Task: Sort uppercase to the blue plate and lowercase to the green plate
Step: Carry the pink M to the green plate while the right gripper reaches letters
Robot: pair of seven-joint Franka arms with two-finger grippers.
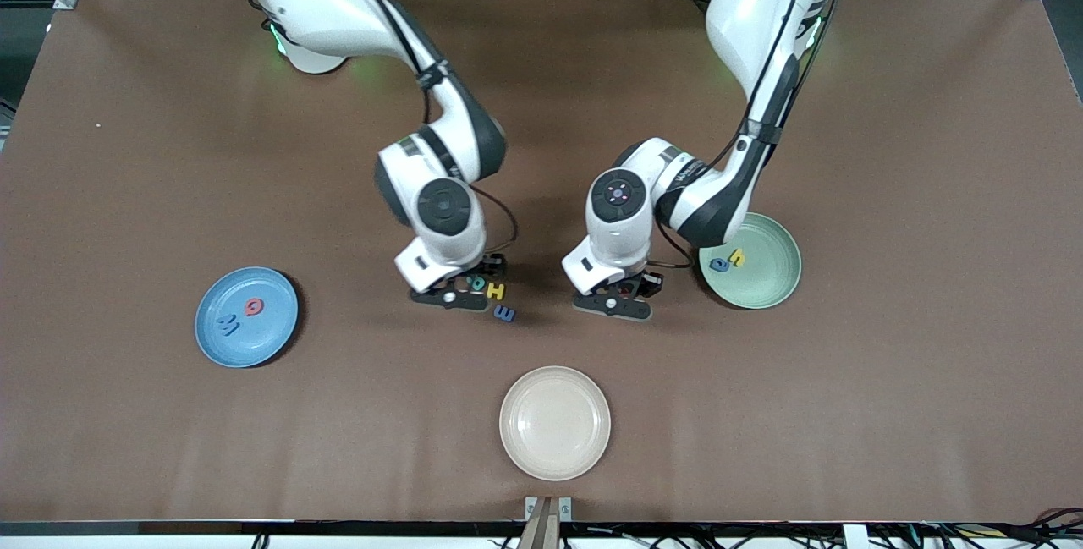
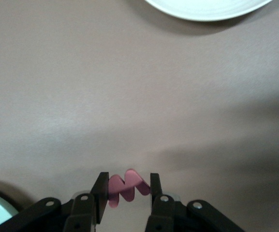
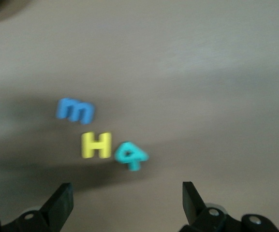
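Left tool [image 2: 126, 189], clamped on the red w [image 2: 127, 187], should carry it level onto the green plate [image 1: 766, 278] just beside; right tool [image 3: 125, 200], fingers apart, hangs over the teal 4 [image 3: 131, 155].

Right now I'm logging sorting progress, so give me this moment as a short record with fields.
blue plate: holds red Q and blue M
green plate: holds blue a and yellow h
loose on table: teal 4, yellow H, blue m
left gripper: shut on red w
right gripper: open, above the loose letters
cream plate: empty
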